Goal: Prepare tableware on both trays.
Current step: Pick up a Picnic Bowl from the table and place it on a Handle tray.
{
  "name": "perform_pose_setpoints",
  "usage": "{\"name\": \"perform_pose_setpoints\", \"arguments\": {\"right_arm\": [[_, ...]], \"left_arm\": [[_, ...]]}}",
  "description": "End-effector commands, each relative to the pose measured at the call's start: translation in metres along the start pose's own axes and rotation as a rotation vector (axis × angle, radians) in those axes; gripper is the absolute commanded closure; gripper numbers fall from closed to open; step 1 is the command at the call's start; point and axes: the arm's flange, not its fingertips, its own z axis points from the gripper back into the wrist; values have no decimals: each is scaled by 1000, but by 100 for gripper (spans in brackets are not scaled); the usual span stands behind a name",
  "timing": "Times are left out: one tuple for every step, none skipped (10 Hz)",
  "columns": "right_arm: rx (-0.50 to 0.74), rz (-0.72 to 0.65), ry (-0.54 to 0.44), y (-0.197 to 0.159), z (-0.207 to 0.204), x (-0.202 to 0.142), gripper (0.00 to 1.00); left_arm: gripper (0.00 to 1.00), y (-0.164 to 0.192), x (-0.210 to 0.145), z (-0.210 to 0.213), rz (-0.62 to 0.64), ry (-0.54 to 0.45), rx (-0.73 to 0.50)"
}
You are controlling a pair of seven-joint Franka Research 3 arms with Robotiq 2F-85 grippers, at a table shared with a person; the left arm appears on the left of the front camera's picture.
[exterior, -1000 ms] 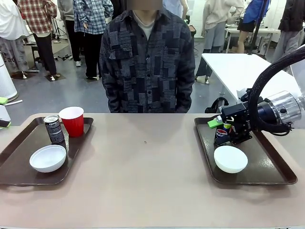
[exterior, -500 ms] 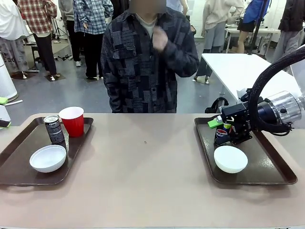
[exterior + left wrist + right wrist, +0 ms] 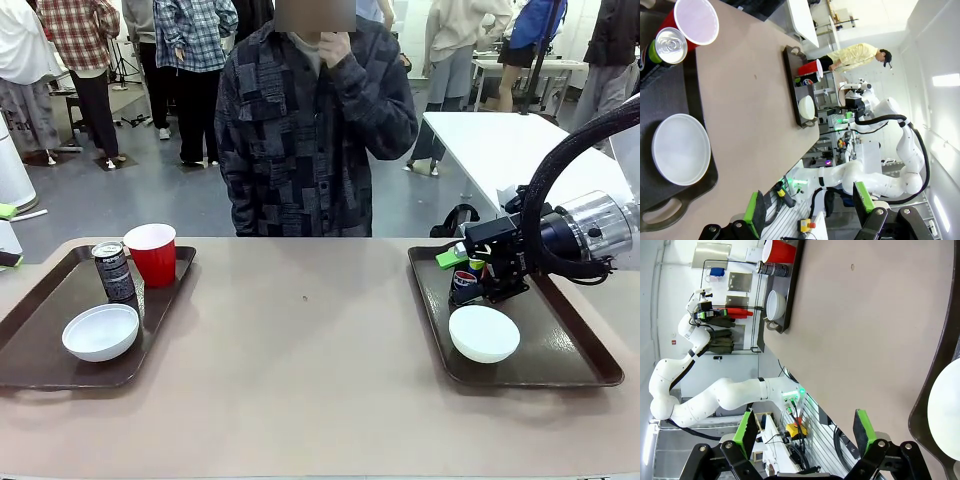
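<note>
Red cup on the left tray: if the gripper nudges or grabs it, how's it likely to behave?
The red cup looks like thin plastic and its pale inside appears empty, so it is probably light and would slide or tip easily. It stands on its narrower base, wide mouth up. A hard squeeze would likely dent the wall.

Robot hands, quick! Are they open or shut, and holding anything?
Left gripper: open, holding nothing.
Right gripper: open, fingers empty in the air above the right tray.
</note>
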Motion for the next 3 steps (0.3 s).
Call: {"name": "perform_pose_setpoints", "arguments": {"right_arm": [[6,-16,-1,3,-1,0,0],[6,-16,-1,3,-1,0,0],[6,-16,-1,3,-1,0,0]], "left_arm": [[8,-1,0,2,-5,-4,-15],[8,-1,0,2,-5,-4,-15],[8,-1,0,2,-5,-4,-15]]}}
